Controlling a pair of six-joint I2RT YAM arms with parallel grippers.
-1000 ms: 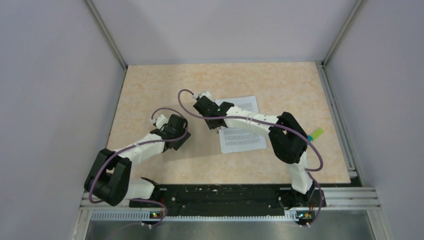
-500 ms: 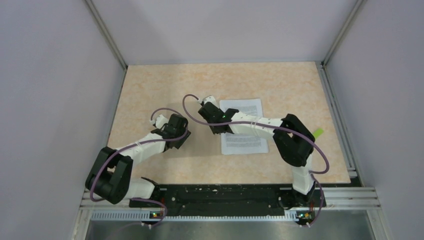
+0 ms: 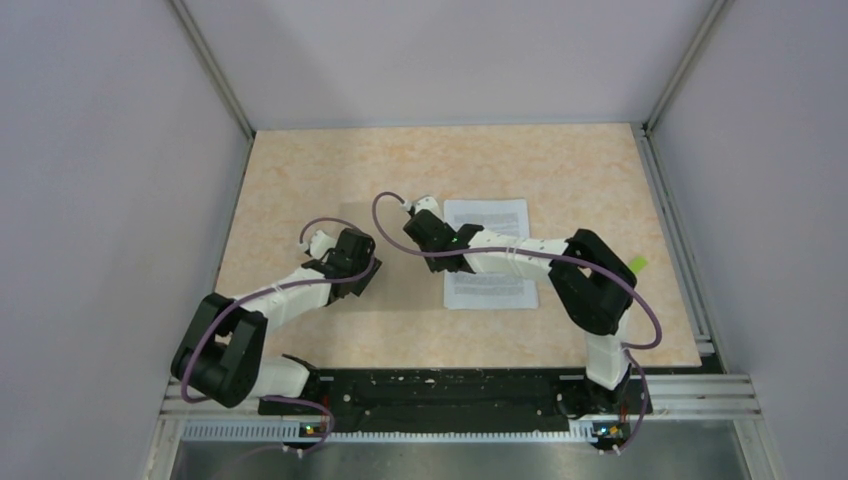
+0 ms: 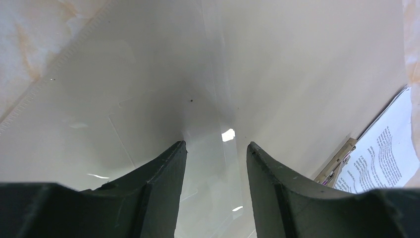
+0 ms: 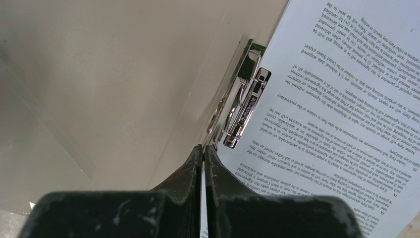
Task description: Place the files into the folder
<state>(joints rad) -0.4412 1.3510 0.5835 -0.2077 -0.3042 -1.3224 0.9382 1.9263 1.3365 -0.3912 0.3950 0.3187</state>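
Along the near edge of the table (image 3: 330, 170), a black rail (image 3: 450, 385) carries both arm bases. Grey walls (image 3: 120, 200) close the left, far and right sides. Bare tabletop runs from the far wall toward the arms, and a narrower strip lies to the left of the left arm.

One folder (image 3: 400, 290) lies open near the middle. Its pale inner face fills the left wrist view (image 4: 297, 59) and the left part of the right wrist view (image 5: 99, 74). One metal clip (image 5: 245, 106) sits along its inner edge.

The files (image 3: 490, 290) show as one white printed stack just to the right of that clip. Their left edge lies against the clip (image 5: 337, 99). How many sheets there are cannot be told, nor whether the clip clamps them. One small green piece (image 3: 637, 263) lies near the right edge of the table, well apart from the paper.

The left gripper (image 3: 360, 275) hangs over the left part of the folder. Its two fingers stand apart with only the folder's face below them (image 4: 216, 145), so it grasps nothing.

The right gripper (image 3: 445, 262) reaches across the files to their left edge. Its fingers are pressed together at the paper's edge beside the clip (image 5: 203, 148). Whether a sheet is pinched between them cannot be told.

The surface is beige marbled stone pattern.
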